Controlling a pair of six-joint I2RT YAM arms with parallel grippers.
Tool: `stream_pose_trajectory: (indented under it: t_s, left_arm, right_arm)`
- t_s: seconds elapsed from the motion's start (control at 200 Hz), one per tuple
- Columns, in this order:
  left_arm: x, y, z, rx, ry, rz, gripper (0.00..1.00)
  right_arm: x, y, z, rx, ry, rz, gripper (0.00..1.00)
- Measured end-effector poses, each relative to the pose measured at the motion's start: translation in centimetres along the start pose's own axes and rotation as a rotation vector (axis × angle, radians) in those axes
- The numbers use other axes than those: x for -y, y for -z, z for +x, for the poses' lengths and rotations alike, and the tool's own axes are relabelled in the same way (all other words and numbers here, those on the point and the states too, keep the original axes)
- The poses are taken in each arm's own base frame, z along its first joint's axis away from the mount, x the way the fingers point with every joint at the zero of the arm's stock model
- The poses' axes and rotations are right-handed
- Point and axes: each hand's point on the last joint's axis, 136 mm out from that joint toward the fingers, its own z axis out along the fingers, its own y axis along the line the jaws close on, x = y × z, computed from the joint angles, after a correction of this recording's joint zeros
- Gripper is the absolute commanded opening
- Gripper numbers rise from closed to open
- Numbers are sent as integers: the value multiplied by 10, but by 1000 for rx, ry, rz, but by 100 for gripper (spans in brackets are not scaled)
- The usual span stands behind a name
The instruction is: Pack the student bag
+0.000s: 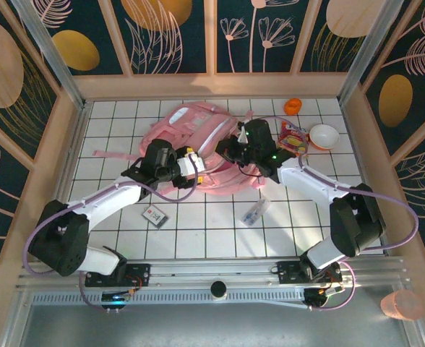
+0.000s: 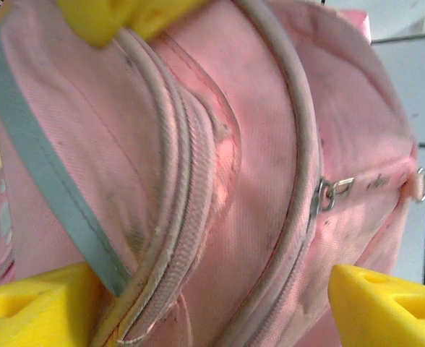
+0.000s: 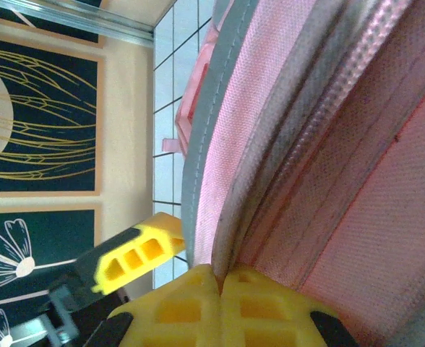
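place: robot lab cell | evidence: white tiled tabletop (image 1: 212, 235), aluminium rail (image 1: 220, 269), patterned wall panels (image 1: 169, 36)

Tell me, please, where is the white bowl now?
In the top view, the white bowl sits at the far right of the table, directly right of a colourful packet, with the pink bag further to the left.

student bag (image 1: 191, 124) centre, bowl (image 1: 324, 136) at right

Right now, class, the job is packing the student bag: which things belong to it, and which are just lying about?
Job: student bag; right gripper, pinching its edge; left gripper, open around it.
Lying about: white bowl, small orange object, colourful packet, small white card, clear packet.
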Motion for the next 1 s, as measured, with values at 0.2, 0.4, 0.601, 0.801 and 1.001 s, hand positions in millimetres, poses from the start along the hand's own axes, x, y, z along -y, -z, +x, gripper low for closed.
stream_pose_trajectory:
  t_s: [0.2,0.4,0.601,0.801,1.001]
  left_arm:
    - [-4,-14,8,1,-53,-43,22]
    - [-8,-15,-1,40,-52,-62,0]
    - [4,-15,4,26,25,-7,0]
    - [9,-17,2,26,92,40,0]
    - [5,-19,-5,27,147,87,0]
  right_arm:
    - [1,-1,2,-15,-4,-1,0]
    - [4,4,-3,-6,-10,6,27]
    - [-16,47,-13,119,107,44,43]
    - [-32,93,12,209,252,126,40]
    - [18,66,65,48,353,289,41]
